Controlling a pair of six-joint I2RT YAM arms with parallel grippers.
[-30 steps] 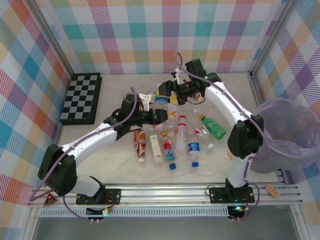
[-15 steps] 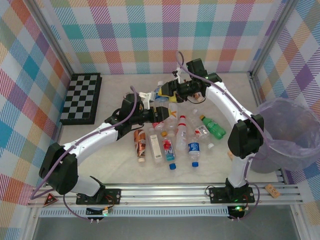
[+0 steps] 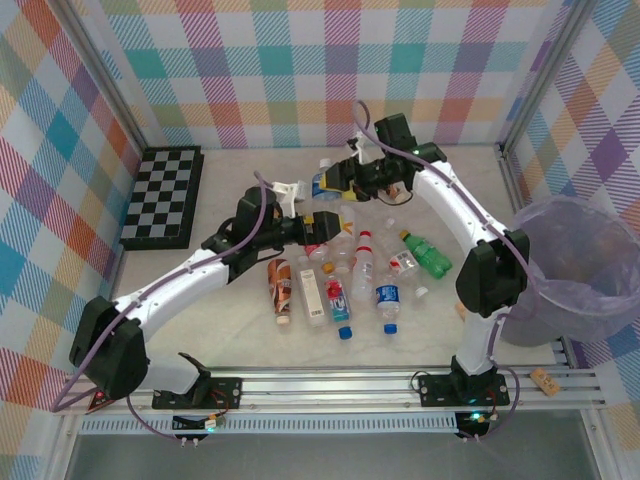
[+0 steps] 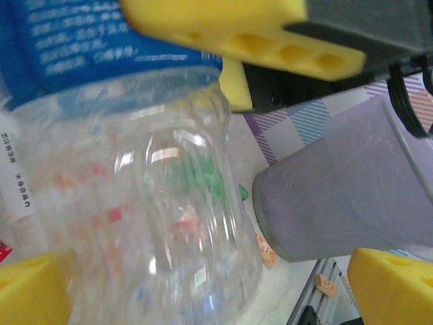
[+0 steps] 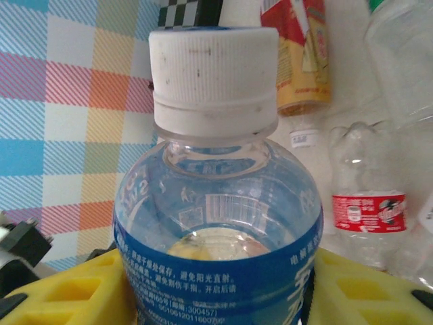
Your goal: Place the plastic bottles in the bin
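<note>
Two arms: you're looking at both of them meeting over the far middle of the table (image 3: 220, 320).
Right gripper (image 3: 336, 181): is clamping a blue-label bottle (image 3: 322, 180) with a white cap, yellow fingers (image 5: 61, 298) pressing both sides of the label.
Left gripper (image 3: 330, 222): is standing released, fingertips (image 4: 389, 288) wide apart, the bottle's clear base sitting between them in your left wrist view.
Bin (image 3: 530, 325): is standing at the table's right edge, purple bag lining it, well apart from the gripped bottle.
Other bottles (image 3: 350, 285): are lying clustered mid-table, green one (image 3: 430, 256) on the bin side.
Chessboard (image 3: 165, 195): is lying far left.
</note>
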